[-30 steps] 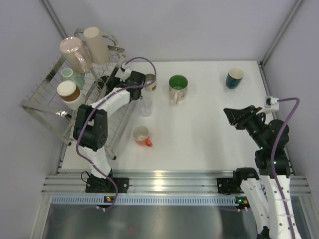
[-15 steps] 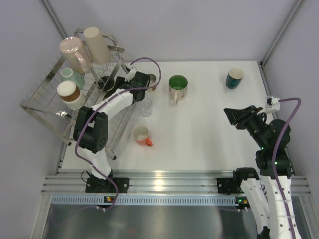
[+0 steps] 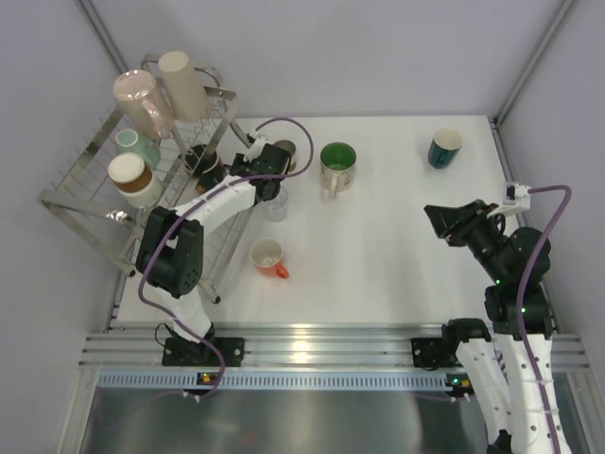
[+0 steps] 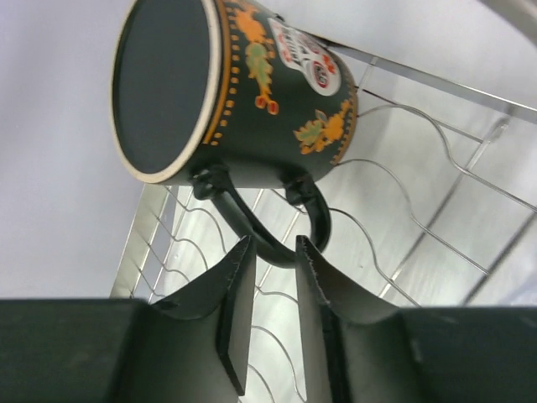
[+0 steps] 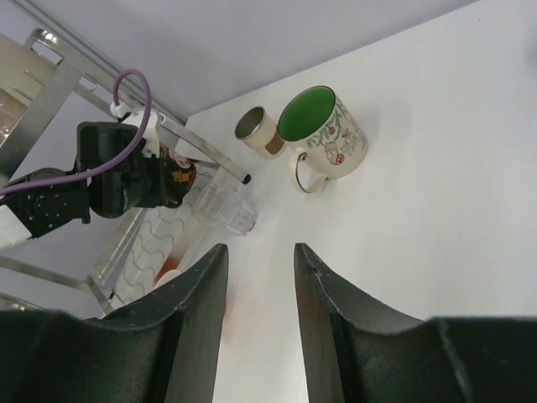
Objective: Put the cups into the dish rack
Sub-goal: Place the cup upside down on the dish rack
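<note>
Five cups sit in the rack (image 3: pixel 80 210): a pink cup (image 3: pixel 140 97), a beige cup (image 3: pixel 182 80), a pale green cup (image 3: pixel 135 144), a brown-banded cup (image 3: pixel 129 174) and a dark mug (image 4: pixel 243 92) with orange flowers. Five are left on the table (image 3: pixel 378 255): a green-lined mug (image 3: pixel 337 163), a dark teal cup (image 3: pixel 443 148) at the far right, a glass (image 3: pixel 274 202), an orange-handled cup (image 3: pixel 267 255) and a steel cup (image 5: pixel 256 130). We judge the job about half done. The dark mug lies on its side on the rack wires with its handle hanging down. The left fingers (image 4: pixel 237 294) sit just below that handle, parted by a narrow gap and gripping nothing. The dark mug is nearest to them. The right fingers (image 5: pixel 205 285) are spread and empty, above the right side of the table, well apart from every cup.
</note>
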You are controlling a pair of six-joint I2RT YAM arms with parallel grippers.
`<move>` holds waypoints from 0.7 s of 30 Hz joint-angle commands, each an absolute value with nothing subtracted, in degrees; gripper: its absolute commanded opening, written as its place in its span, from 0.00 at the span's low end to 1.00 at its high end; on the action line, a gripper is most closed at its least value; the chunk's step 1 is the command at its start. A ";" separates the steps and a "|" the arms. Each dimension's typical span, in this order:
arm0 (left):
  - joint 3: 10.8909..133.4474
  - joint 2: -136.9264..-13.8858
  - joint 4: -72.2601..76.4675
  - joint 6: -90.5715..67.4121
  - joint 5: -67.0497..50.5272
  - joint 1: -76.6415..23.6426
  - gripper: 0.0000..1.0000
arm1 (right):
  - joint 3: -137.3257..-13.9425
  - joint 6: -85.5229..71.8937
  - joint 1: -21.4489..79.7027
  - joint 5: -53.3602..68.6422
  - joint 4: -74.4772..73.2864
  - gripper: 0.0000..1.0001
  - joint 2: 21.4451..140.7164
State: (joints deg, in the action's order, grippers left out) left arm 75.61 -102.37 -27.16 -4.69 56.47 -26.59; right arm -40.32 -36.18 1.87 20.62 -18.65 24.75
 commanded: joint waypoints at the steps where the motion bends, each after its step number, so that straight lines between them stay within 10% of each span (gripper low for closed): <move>1: 75.15 -100.19 -27.25 -4.66 55.37 -27.77 0.27 | -42.80 -36.39 2.81 20.83 -17.14 0.38 23.91; 5: 74.53 -101.25 -27.16 -4.83 56.51 -27.86 0.09 | -42.71 -36.30 2.81 20.74 -17.57 0.38 23.82; 21: 74.09 -102.22 -29.79 -7.21 57.48 -21.63 0.00 | -41.84 -36.04 2.81 19.95 -17.58 0.38 23.29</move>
State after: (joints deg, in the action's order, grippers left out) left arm 74.35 -102.39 -28.62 -6.11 55.40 -22.46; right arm -40.32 -36.05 1.87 20.53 -18.94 23.99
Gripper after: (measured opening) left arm 0.012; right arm 0.382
